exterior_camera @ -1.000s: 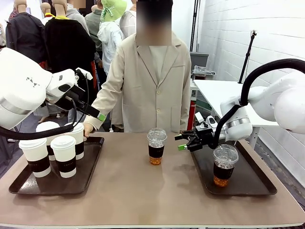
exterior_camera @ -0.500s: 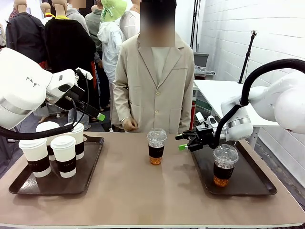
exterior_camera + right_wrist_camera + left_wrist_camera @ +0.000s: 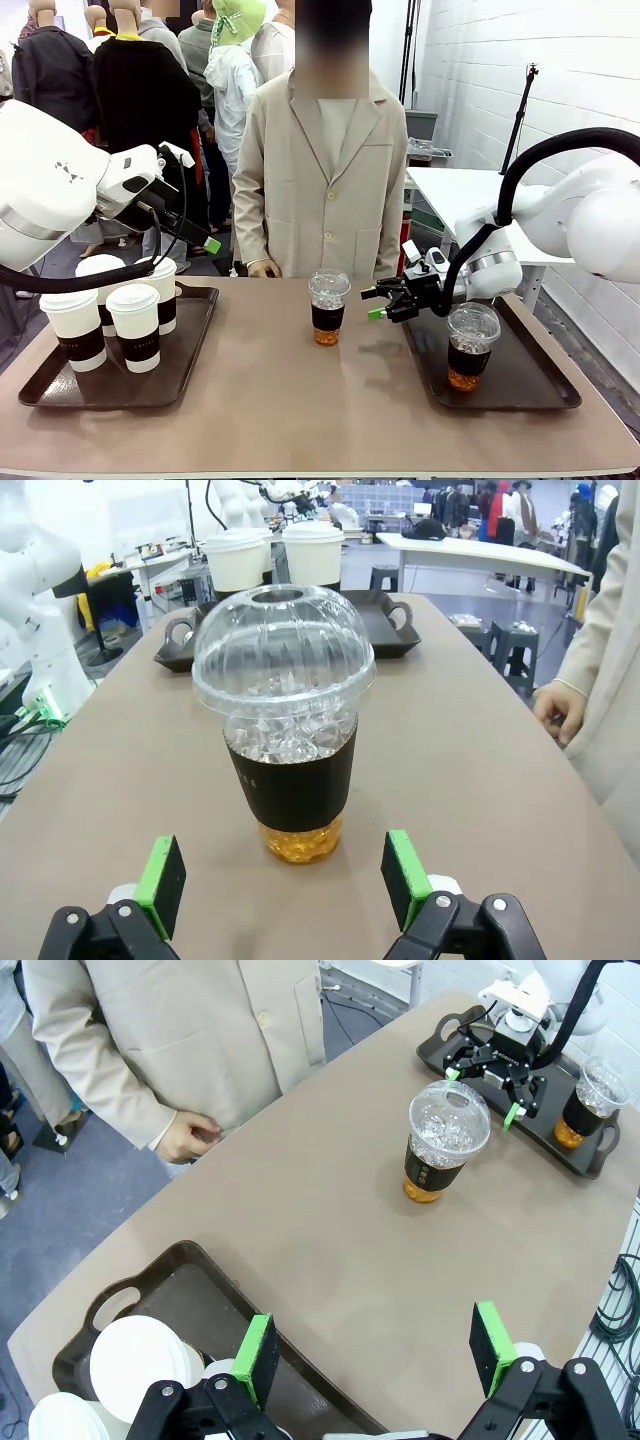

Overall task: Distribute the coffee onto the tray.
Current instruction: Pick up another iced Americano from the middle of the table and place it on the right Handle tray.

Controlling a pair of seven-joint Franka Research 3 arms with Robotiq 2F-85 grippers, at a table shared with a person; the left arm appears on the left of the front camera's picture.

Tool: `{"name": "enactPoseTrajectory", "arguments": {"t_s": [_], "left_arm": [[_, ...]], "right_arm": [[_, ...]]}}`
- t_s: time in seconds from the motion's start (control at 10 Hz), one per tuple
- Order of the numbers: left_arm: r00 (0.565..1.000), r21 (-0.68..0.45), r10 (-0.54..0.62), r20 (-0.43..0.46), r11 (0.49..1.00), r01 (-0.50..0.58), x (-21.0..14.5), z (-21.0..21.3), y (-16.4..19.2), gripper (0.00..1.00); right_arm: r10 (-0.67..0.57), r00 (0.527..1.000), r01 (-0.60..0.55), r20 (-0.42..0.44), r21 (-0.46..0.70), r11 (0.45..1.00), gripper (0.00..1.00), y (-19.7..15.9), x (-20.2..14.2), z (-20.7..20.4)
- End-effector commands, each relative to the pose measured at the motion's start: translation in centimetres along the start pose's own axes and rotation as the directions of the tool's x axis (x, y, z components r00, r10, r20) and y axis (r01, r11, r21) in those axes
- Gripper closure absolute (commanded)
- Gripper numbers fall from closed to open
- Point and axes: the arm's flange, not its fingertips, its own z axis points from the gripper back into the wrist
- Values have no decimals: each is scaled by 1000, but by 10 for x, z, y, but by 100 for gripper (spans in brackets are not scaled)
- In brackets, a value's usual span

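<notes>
A clear dome-lidded cup of coffee [image 3: 328,307] [image 3: 446,1140] [image 3: 287,720] with a dark sleeve stands at the table's middle. My right gripper [image 3: 383,301] [image 3: 285,875] [image 3: 492,1068] is open just to its right, fingers pointing at it and apart from it. A second clear cup [image 3: 471,345] [image 3: 592,1100] stands on the right tray [image 3: 530,390]. Several white paper cups [image 3: 135,325] [image 3: 275,555] stand on the left tray [image 3: 50,390] [image 3: 190,1280]. My left gripper [image 3: 205,240] [image 3: 375,1345] hangs open above that tray, holding nothing.
A person in a beige coat stands at the far edge, one hand [image 3: 263,268] [image 3: 192,1137] [image 3: 558,708] resting at the table's rim. Bare tabletop lies between the two trays around the middle cup.
My right gripper has moved left, closer to the middle cup. The person's hand has drawn back from the left tray to the table's far edge. The left arm is still.
</notes>
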Motion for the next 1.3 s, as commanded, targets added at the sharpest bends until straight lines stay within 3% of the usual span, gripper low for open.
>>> {"name": "enactPoseTrajectory", "arguments": {"t_s": [0.0,0.3,1.2], "left_arm": [[1000,-17,14,9,1000,-14,0,-1,2,0],[1000,-17,14,9,1000,-14,0,-1,2,0],[1000,-17,14,9,1000,-14,0,-1,2,0]], "right_arm": [[1,1000,-1,-8,4,1000,0,-14,0,-14],[-15,1000,15,4,19,1000,0,-27,2,-30],[-8,999,6,34,50,999,0,-24,2,-68]]}}
